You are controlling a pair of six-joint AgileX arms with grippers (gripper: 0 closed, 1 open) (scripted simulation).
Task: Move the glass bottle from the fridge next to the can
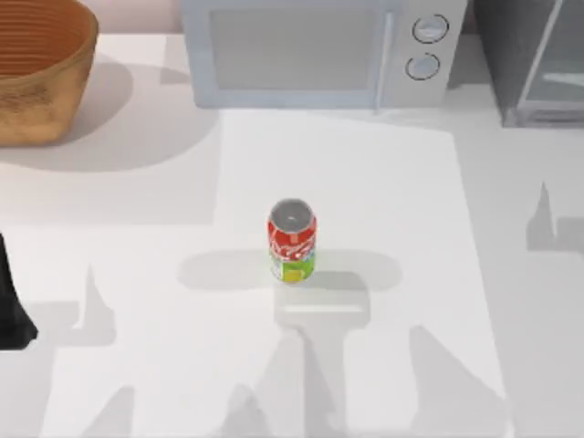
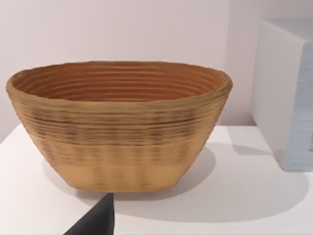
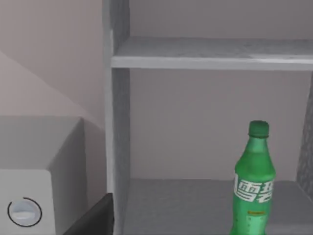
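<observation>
Dark hand tips, left (image 2: 95, 220) and right (image 3: 95, 218), cannot be judged spread or pressed; the glass bottle (image 3: 254, 183) stands upright inside the open fridge (image 3: 117, 122), the can (image 1: 292, 241) mid-worktop (image 1: 137, 347).

- The top view looks down at the desk (image 1: 137, 274) at a slant from high up. The can (image 1: 292, 241) sits in the middle, with the basket (image 1: 36, 73), microwave (image 1: 310, 55) and fridge (image 1: 538, 64) along the far edge.
- The left wrist view looks sideways, close to the basket (image 2: 117, 127), with the microwave (image 2: 288, 93) beside it.
- The right wrist view looks sideways into the open fridge (image 3: 117, 122), close to the bottle (image 3: 254, 181). The microwave (image 3: 29, 196) is at its edge.
</observation>
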